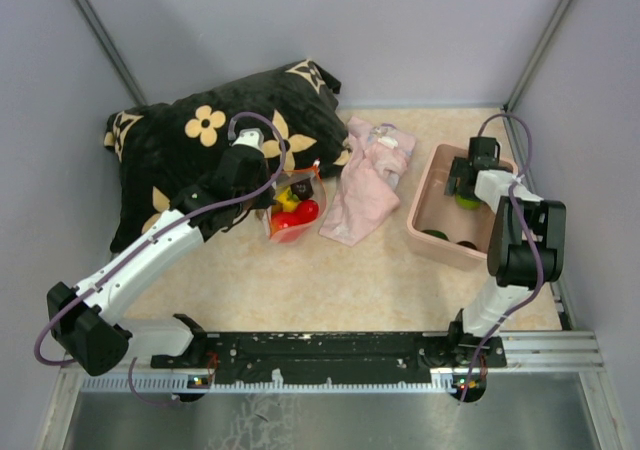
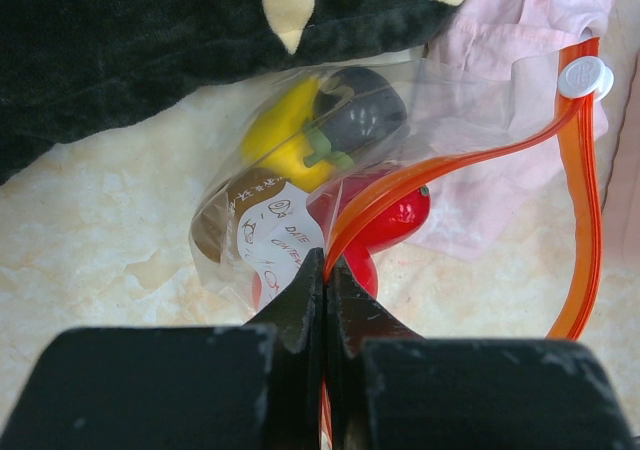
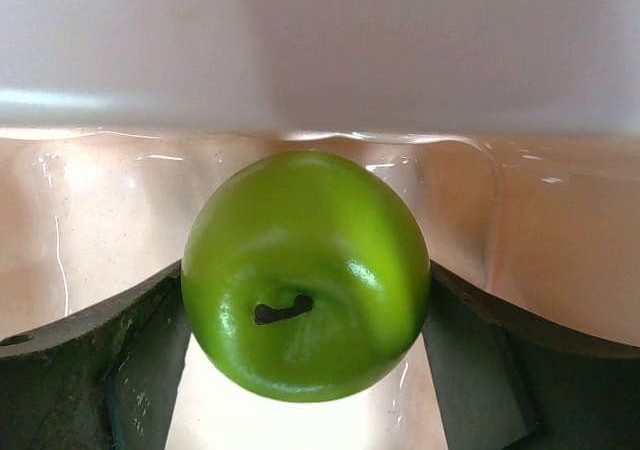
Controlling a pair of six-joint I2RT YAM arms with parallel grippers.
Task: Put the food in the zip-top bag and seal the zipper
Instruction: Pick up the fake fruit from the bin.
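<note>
The clear zip-top bag (image 1: 293, 207) lies in front of the pillow. It holds a yellow fruit (image 2: 285, 130), a dark one (image 2: 365, 115) and two red ones (image 2: 400, 215). Its mouth gapes, and the orange-red zipper (image 2: 585, 260) loops round with a white slider (image 2: 585, 76) at the far end. My left gripper (image 2: 325, 267) is shut on the zipper strip at the bag's near corner; it also shows in the top view (image 1: 262, 182). My right gripper (image 1: 465, 182) is inside the pink bin (image 1: 424, 192), closing on a lime green apple (image 3: 305, 230), with a finger (image 3: 140, 330) at each side.
A black flowered pillow (image 1: 190, 145) lies behind and left of the bag. A pale pink cloth (image 1: 365, 180) lies between the bag and the bin. Two more dark fruits (image 1: 436, 235) sit at the bin's near end. Grey walls close in on both sides.
</note>
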